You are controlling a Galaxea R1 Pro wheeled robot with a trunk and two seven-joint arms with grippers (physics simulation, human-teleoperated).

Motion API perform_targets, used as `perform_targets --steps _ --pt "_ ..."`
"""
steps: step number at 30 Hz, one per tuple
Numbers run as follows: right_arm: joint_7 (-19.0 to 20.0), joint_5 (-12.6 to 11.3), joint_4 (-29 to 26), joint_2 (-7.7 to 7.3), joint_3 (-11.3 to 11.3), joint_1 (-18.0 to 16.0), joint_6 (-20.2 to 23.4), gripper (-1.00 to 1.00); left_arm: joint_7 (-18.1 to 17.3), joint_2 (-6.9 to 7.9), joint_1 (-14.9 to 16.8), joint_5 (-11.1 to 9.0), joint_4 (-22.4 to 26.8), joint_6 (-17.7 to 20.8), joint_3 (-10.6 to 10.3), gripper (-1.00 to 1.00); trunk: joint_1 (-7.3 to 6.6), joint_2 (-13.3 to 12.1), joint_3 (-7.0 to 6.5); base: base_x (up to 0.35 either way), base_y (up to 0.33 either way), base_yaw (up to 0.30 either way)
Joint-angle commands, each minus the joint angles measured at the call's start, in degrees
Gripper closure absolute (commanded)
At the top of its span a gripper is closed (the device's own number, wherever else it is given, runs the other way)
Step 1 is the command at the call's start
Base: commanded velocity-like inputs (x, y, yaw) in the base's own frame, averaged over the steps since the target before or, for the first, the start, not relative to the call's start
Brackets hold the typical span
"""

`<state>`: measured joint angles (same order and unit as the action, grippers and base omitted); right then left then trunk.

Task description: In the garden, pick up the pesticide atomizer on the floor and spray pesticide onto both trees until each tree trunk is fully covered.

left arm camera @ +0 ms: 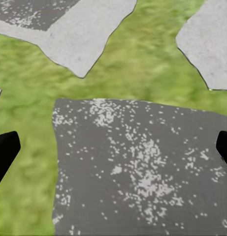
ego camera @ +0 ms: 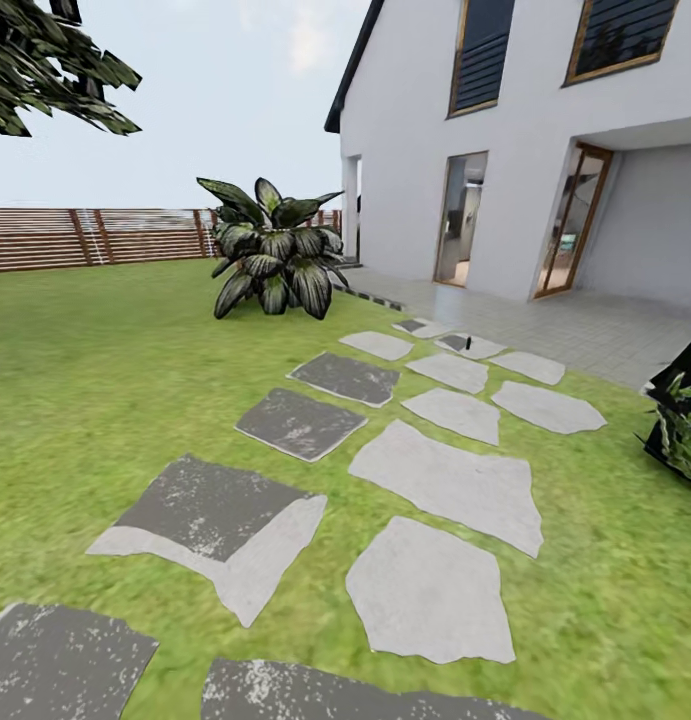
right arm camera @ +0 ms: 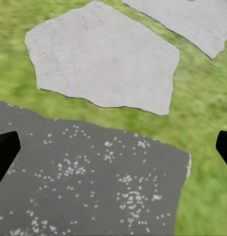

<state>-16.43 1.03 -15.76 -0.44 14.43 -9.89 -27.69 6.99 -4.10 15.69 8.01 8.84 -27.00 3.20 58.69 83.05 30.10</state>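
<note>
Ahead of you in the head view lies the garden lawn (ego camera: 95, 380). At far left, one dark leafy branch (ego camera: 55, 70) hangs in from the upper corner; you cannot tell from here which tree it belongs to, and no trunk shows. Behind it runs one brown slatted fence (ego camera: 85, 237). Next comes one low plant with broad striped leaves (ego camera: 273, 255), standing on the grass near the house corner. A path of flat stepping stones (ego camera: 440, 480) runs from the near edge toward the house: roughly fourteen slabs, some dark grey, some pale. On one of the far pale slabs stands a single small dark upright object (ego camera: 468, 343), too small for you to identify. The white house (ego camera: 525, 150) has two doorways and two upper windows in sight. At far right, one more leafy plant (ego camera: 680, 410) is cut off by the frame edge. No writing or labels can be read anywhere.

Your left gripper (left arm camera: 113, 150) has its two dark fingertips spread wide over a speckled dark slab. Your right gripper (right arm camera: 113, 150) is likewise spread wide, holding nothing, over the same dark slab.
</note>
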Motion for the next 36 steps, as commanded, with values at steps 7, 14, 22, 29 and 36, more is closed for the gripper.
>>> perform_targets --steps 7,14,22,29,36 --pt "-0.53 0.11 0.03 -0.05 0.45 -0.04 0.00 -1.00 0.30 -0.03 0.04 0.60 -0.05 -0.18 0.32 -1.00 0.03 0.02 0.06 0.350 0.000 -0.150" --pt "-0.53 0.11 0.03 -0.04 0.47 -0.04 0.00 -1.00 0.30 -0.03 0.04 0.60 -0.05 -0.17 0.32 -1.00 0.03 0.02 0.06 0.350 0.000 -0.105" --pt "-0.53 0.11 0.03 -0.03 0.46 -0.04 0.00 -1.00 0.30 -0.03 0.04 0.60 -0.05 -0.16 0.32 -1.00 0.03 0.02 0.06 0.350 0.000 -0.096" --pt "-0.53 0.11 0.03 -0.02 0.46 -0.04 0.00 -1.00 0.30 -0.03 0.04 0.60 -0.05 -0.18 0.32 -1.00 0.03 0.02 0.06 0.350 0.000 -0.096" --pt "-0.53 0.09 0.03 0.00 0.46 -0.04 0.00 -1.00 0.30 -0.03 0.04 0.60 -0.05 -0.17 0.32 -1.00 0.03 0.02 0.06 0.350 0.000 -0.022"
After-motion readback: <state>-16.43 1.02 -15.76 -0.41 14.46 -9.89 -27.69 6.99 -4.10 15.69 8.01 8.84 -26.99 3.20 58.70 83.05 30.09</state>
